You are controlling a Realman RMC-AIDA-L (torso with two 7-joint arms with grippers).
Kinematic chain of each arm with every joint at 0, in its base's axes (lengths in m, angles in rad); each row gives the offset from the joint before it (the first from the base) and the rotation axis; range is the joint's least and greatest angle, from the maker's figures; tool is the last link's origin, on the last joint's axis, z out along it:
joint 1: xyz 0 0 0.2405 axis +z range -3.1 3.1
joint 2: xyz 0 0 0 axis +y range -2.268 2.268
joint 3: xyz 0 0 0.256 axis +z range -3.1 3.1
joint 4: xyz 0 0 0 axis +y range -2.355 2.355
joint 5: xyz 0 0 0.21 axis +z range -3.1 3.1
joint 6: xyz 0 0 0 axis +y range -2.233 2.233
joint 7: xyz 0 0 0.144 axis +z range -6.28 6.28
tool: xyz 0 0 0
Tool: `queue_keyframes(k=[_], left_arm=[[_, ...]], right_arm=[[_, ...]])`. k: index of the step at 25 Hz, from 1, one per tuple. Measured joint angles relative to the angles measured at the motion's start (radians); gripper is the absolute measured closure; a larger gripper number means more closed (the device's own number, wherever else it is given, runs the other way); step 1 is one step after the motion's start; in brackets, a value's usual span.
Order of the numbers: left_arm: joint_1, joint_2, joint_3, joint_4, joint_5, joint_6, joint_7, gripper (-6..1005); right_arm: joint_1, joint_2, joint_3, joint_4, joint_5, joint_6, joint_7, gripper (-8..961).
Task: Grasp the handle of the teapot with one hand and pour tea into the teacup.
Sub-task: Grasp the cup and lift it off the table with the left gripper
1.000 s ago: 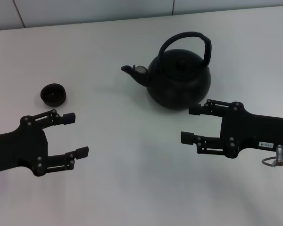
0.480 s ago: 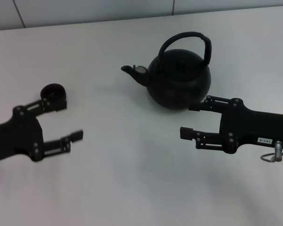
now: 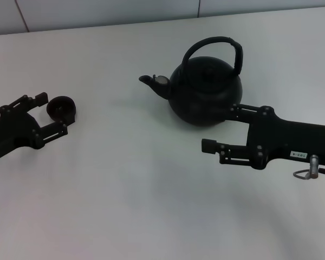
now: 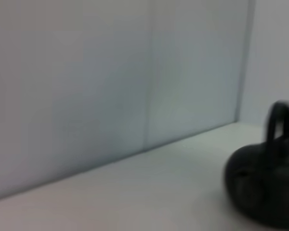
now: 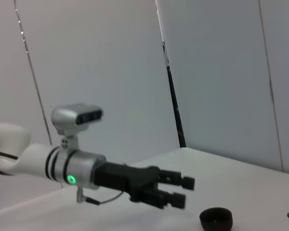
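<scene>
The matte black teapot (image 3: pixel 206 92) stands at the back middle of the white table, spout pointing left, with its arched handle (image 3: pixel 214 42) upright over the lid. The tiny dark teacup (image 3: pixel 61 108) sits at the far left. My left gripper (image 3: pixel 52 113) is open, its fingertips close to the cup but higher than its rim; they do not touch it. My right gripper (image 3: pixel 221 127) is open and empty, just in front of the teapot's belly, well below the handle. The left wrist view shows the teapot (image 4: pixel 262 187) and handle (image 4: pixel 281 120). The right wrist view shows the left gripper (image 5: pixel 183 191) beside the teacup (image 5: pixel 216 219).
The white table (image 3: pixel 151 189) carries only the teapot and cup. A pale panelled wall (image 3: pixel 97 11) runs along its far edge. The left arm's white forearm (image 5: pixel 33 159) with a green light shows in the right wrist view.
My left gripper has moved back and to the left, up to the teacup. My right gripper has shifted slightly left, its upper finger now close against the teapot's belly.
</scene>
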Motion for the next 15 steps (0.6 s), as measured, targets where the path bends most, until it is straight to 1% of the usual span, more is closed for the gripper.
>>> queue_keyframes(k=[5, 8, 10, 13, 15], left_arm=[[-0.029, -0.001, -0.001, -0.051, -0.013, -0.121, 0.006, 200], [-0.035, -0.001, 0.001, -0.062, -0.018, -0.160, 0.021, 201], [-0.038, -0.001, 0.004, -0.066, -0.018, -0.177, 0.054, 202], [-0.038, -0.001, 0.004, -0.066, -0.018, -0.177, 0.054, 203], [-0.039, -0.001, 0.014, -0.068, -0.019, -0.179, 0.094, 204]], right_arm=[[0.008, 0.000, -0.004, 0.003, 0.002, 0.001, -0.001, 214], [0.010, -0.001, -0.006, 0.003, 0.002, 0.001, -0.002, 215], [0.013, -0.001, -0.006, 0.003, 0.002, 0.001, -0.002, 216], [0.015, -0.002, -0.006, 0.002, 0.003, 0.001, -0.002, 217], [0.017, -0.002, -0.005, 0.002, 0.004, 0.001, -0.002, 217]])
